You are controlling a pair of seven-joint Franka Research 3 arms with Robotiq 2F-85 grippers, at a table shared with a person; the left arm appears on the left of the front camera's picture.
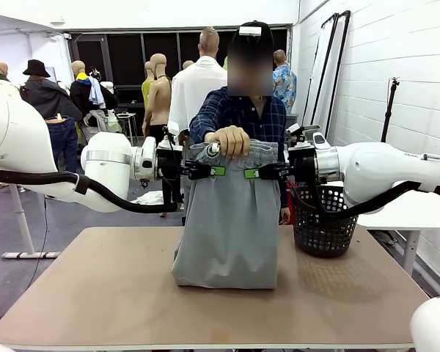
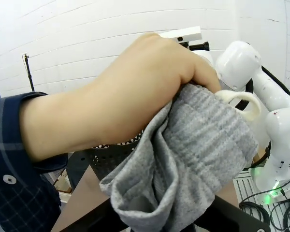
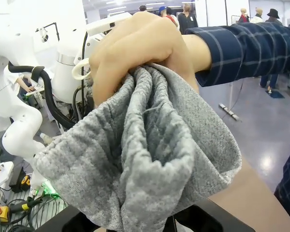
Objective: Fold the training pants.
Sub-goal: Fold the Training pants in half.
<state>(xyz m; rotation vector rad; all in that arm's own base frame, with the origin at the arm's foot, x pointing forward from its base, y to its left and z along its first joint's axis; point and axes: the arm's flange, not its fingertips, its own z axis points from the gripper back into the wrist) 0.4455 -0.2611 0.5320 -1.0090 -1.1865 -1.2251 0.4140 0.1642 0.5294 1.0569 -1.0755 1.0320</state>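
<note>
The light grey training pants [image 1: 231, 220] hang upright over the table, waistband up, with the lower end resting on the tabletop. My left gripper [image 1: 218, 171] is shut on the waistband's left part and my right gripper [image 1: 248, 174] is shut on its right part. Between and above them, the person's hand [image 1: 231, 139] clutches the bunched middle of the waistband. In the left wrist view the hand [image 2: 135, 96] squeezes the grey cloth [image 2: 198, 159] close up, and the cloth hides my fingers. The right wrist view has the same hand [image 3: 135, 48] gripping the gathered waistband [image 3: 150, 159].
A black mesh basket [image 1: 323, 220] stands at the table's right side, close to my right arm. The brown tabletop [image 1: 95, 293] lies bare to the left and in front of the pants. The person stands at the far edge, right behind the pants.
</note>
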